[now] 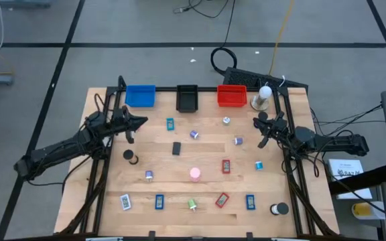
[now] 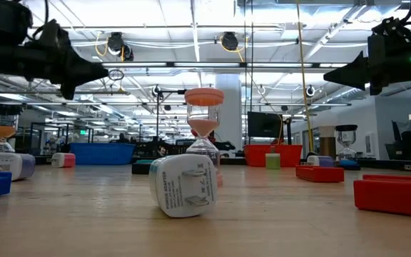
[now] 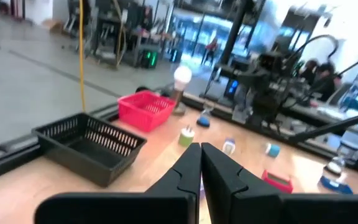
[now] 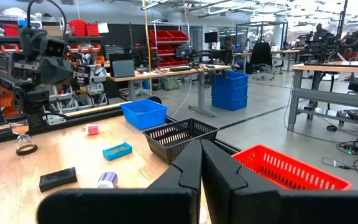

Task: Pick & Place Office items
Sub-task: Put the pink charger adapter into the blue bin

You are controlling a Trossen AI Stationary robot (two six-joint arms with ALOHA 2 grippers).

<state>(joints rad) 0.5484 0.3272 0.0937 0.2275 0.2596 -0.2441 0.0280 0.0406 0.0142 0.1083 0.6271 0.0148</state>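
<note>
We see the office items scattered loose over the wooden table [image 1: 200, 207]: a pink hourglass-shaped cylinder [image 1: 195, 174] near the middle, a flat black rectangle [image 1: 176, 148] up-left of it, a flat red rectangle [image 1: 226, 166] to its right, a teal flat rectangle [image 1: 170, 124] and a small purple cylinder [image 1: 194, 134] nearer the trays. The front row holds a white flat rectangle [image 1: 125, 201], a blue flat rectangle [image 1: 159, 201], a green cylinder [image 1: 192, 203], another red rectangle [image 1: 222, 199] and another blue one [image 1: 250, 201]; a black cylinder [image 1: 280, 209] sits at the front right.

The back edge carries a blue mesh tray [image 1: 140, 95], a black mesh tray [image 1: 187, 98] and a red mesh tray [image 1: 232, 96], with a white ball-topped stand [image 1: 263, 96] just beside the red one. No item lies in any tray that we can see.

Left end effector [image 1: 144, 121] hovers over the left back area near the blue tray, fingers together, holding nothing. Right end effector [image 1: 255, 120] hovers at the right back near the stand, fingers together, empty. Nothing lies directly between either one and the items.
</note>
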